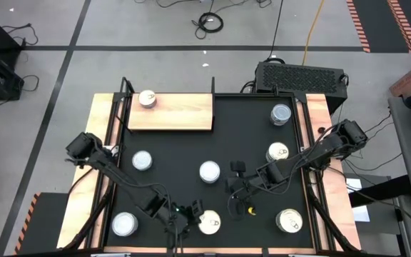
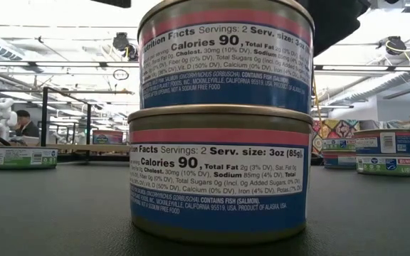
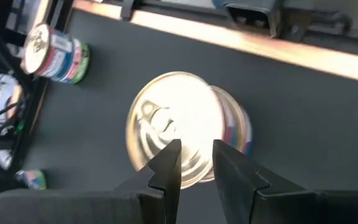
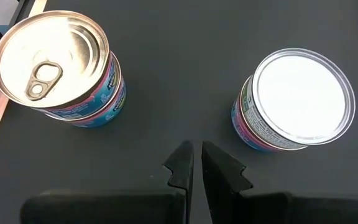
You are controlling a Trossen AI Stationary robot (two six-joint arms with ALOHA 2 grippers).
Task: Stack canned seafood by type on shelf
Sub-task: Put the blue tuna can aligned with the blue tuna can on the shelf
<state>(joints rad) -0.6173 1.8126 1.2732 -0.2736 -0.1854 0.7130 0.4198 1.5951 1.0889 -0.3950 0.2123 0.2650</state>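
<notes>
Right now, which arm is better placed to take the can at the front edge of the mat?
The left. The left gripper hovers directly over that front can, fingers apart. The right gripper hangs over bare mat, nearly closed.

tins [image 4: 51,59]: shiny metal, glossy paper labels | mat [image 4: 179,93]: matt black | shelf [image 1: 180,114]: pale wood

one can [image 1: 147,98] sits on the shelf [image 1: 177,114]'s left end; other cans, some stacked two high, lie scattered across the mat [image 1: 177,153] before it.
</notes>
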